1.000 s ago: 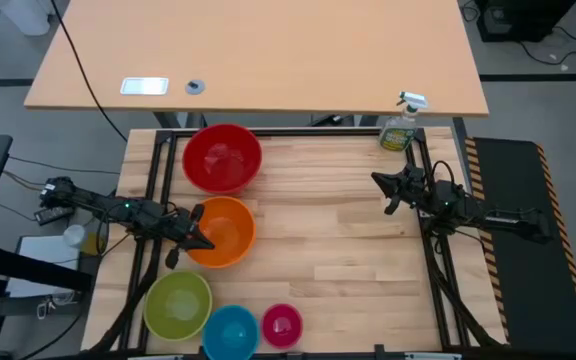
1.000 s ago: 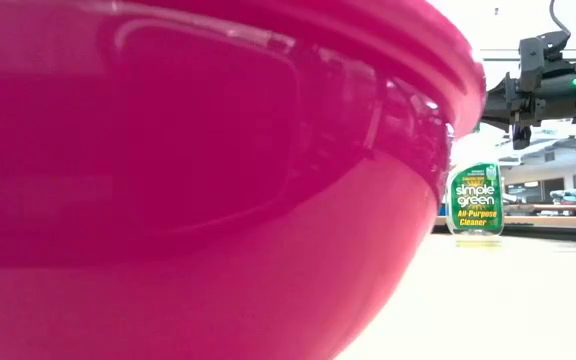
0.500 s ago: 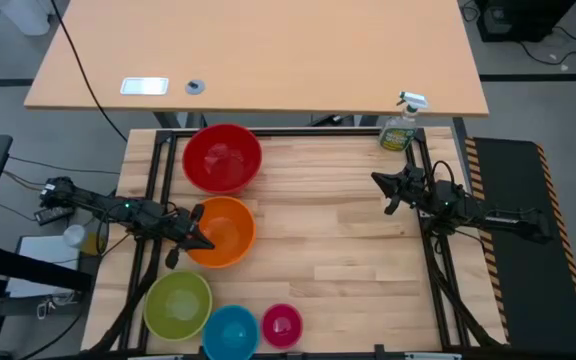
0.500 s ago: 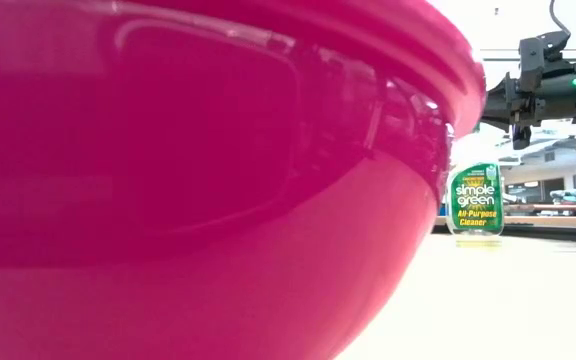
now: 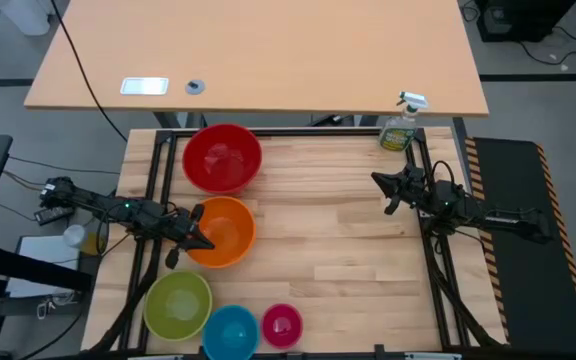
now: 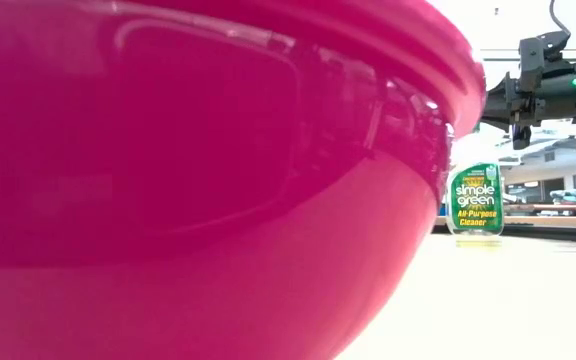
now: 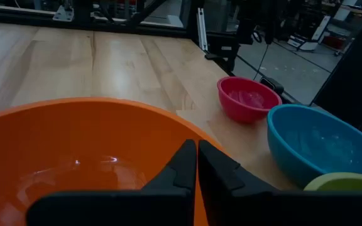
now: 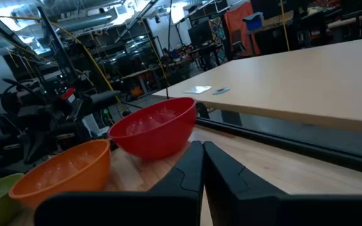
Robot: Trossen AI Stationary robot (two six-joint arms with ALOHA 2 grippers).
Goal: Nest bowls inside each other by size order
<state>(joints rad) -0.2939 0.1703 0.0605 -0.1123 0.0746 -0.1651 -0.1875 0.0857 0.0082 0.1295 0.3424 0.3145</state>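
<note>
Five bowls stand upright on their bases on the wooden table. The red bowl (image 5: 222, 157) is at the far left and the orange bowl (image 5: 225, 232) is just nearer. The yellow-green (image 5: 178, 305), blue (image 5: 231, 331) and magenta-pink (image 5: 282, 324) bowls line the near edge. The magenta-pink bowl (image 6: 198, 180) fills the low view. My left gripper (image 5: 206, 240) is shut at the orange bowl's left rim, and its wrist view looks into that bowl (image 7: 74, 157). My right gripper (image 5: 378, 182) is shut and empty, raised over the table's right side. My left gripper: its shut fingers (image 7: 184, 164) stand over the orange bowl's near rim, coming level from the table's left. The fingers hide the rim below them, so I cannot tell whether they touch the bowl. The bowl sits on the table.
A green spray bottle (image 5: 400, 130) stands at the far right corner and also shows in the low view (image 6: 476, 200). Black frame rails (image 5: 153, 160) run along the table's left and right sides. Bare wood (image 5: 338, 240) lies across the middle and right.
</note>
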